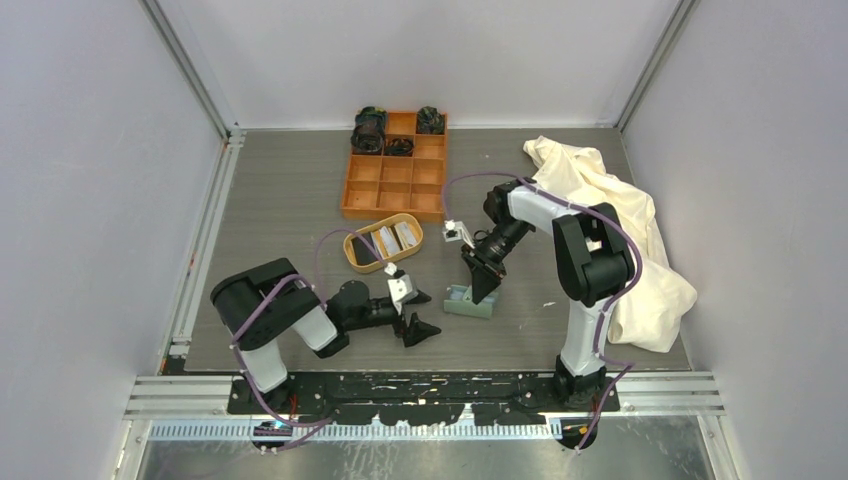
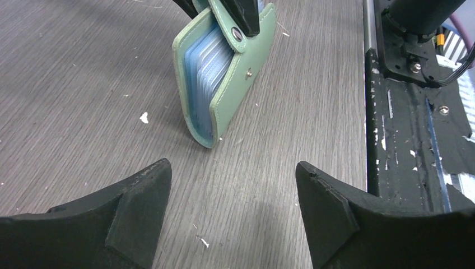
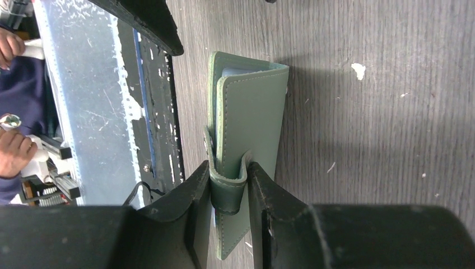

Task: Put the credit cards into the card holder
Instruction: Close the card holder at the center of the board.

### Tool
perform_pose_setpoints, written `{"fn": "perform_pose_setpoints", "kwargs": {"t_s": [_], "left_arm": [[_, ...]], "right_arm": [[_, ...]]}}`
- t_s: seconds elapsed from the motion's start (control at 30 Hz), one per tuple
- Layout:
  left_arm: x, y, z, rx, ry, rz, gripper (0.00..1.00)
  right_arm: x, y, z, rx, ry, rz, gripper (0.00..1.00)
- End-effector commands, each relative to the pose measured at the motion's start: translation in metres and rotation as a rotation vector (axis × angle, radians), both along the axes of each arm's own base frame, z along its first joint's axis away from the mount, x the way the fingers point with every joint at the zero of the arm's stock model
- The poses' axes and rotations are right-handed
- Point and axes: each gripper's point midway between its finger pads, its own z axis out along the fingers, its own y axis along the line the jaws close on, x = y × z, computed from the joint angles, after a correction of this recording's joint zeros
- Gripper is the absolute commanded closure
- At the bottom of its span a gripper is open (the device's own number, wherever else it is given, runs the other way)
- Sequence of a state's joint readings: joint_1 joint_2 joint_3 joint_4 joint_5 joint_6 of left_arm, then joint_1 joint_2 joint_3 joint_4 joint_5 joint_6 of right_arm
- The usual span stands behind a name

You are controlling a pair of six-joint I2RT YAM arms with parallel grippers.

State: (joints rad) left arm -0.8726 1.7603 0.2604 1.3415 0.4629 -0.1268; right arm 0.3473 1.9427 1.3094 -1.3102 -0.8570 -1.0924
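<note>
One holder point(image 2: 224, 84) stands on edge on the table point(image 1: 280, 200), its two green covers slightly apart, with a stack of pale blue pockets point(image 2: 204, 67) showing between them; their number is too fine to count. The right claw point(image 3: 227, 174) is over the holder, its two fingers narrowed onto the single strap point(image 3: 228, 190) and pinching it. The left claw point(image 2: 232, 174) lies low on the table just left of the holder, apart from it, its two fingers spread wide with nothing between them.

Beyond the holder and a little to its left sits one oval tray point(image 1: 352, 258) holding the cards point(image 1: 388, 240). Three can be made out, one dark and two pale. Farther beyond the holder is one orange box point(image 1: 395, 185) of twelve compartments, with a few dark items in its far cells. One cream cloth point(image 1: 620, 220) is heaped to the right of the holder.
</note>
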Motion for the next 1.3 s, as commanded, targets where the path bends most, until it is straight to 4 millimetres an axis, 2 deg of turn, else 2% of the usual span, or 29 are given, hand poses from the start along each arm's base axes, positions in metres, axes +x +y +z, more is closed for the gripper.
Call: {"fn": "perform_pose_setpoints", "kwargs": {"t_s": [0.0,0.17,0.4,0.57,0.83,0.97,1.1,1.17,1.27], "left_arm": [[0.012,-0.009,0.021,-0.055,-0.124,0.022,0.19],[0.007,-0.012,0.019,-0.041,-0.144,0.031,0.2],[-0.002,-0.025,-0.002,0.02,-0.14,0.006,0.19],[0.008,-0.027,-0.01,0.049,-0.179,0.038,0.18],[0.027,-0.03,0.002,0.057,-0.334,0.073,0.18],[0.022,-0.04,0.009,0.029,-0.38,0.01,0.2],[0.008,-0.053,0.014,-0.006,-0.398,-0.087,0.29],[0.004,-0.055,0.015,-0.016,-0.395,-0.114,0.39],[0.001,-0.056,0.014,-0.022,-0.372,-0.126,0.6]], "right_arm": [[0.002,0.007,0.012,0.028,-0.074,0.042,0.78],[0.001,0.01,0.007,0.006,-0.144,0.077,0.78],[0.0,0.013,0.004,-0.012,-0.164,0.107,0.77],[-0.004,0.012,0.003,-0.014,-0.193,0.141,0.77],[-0.014,0.011,0.001,-0.022,-0.184,0.21,0.76],[-0.015,0.013,0.001,-0.021,-0.189,0.215,0.75],[-0.015,0.014,0.001,-0.025,-0.188,0.218,0.75],[-0.015,0.014,0.0,-0.025,-0.186,0.218,0.74],[-0.016,0.014,0.001,-0.025,-0.183,0.216,0.72]]}}
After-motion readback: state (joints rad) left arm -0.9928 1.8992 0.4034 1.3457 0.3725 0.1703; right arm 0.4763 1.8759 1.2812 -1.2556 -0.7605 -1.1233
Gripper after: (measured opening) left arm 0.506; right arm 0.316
